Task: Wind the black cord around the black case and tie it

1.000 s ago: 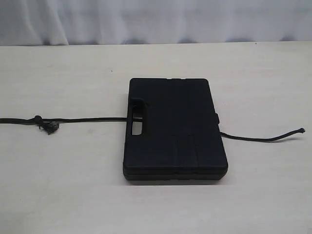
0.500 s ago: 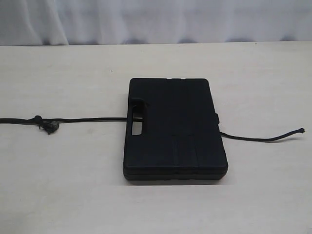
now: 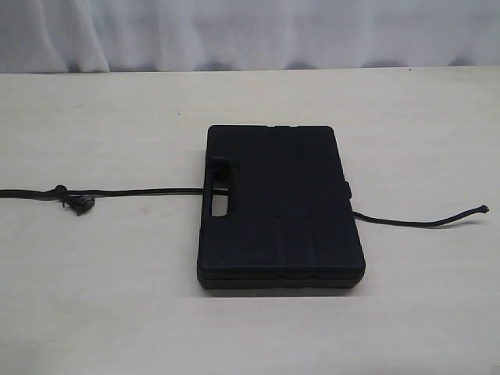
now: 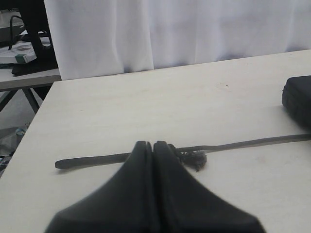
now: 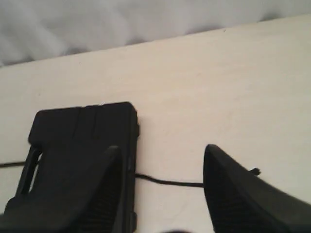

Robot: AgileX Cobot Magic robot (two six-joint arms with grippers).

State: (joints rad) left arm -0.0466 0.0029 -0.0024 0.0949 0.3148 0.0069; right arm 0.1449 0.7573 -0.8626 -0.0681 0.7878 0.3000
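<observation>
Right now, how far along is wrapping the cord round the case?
Done: the cord lies under the case, with one end out on each side. In hand: nothing is gripped. The left tool is shut, facing the cord's frayed knot, and the right tool is open, facing the case and cord. Left: every wrap and the tie.

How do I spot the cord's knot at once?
Start at the central black case. Follow the black cord from its handle slot toward the exterior view's left edge. The knot is the small frayed lump there; the cord's other end, right of the case, has only a plain tip.
</observation>
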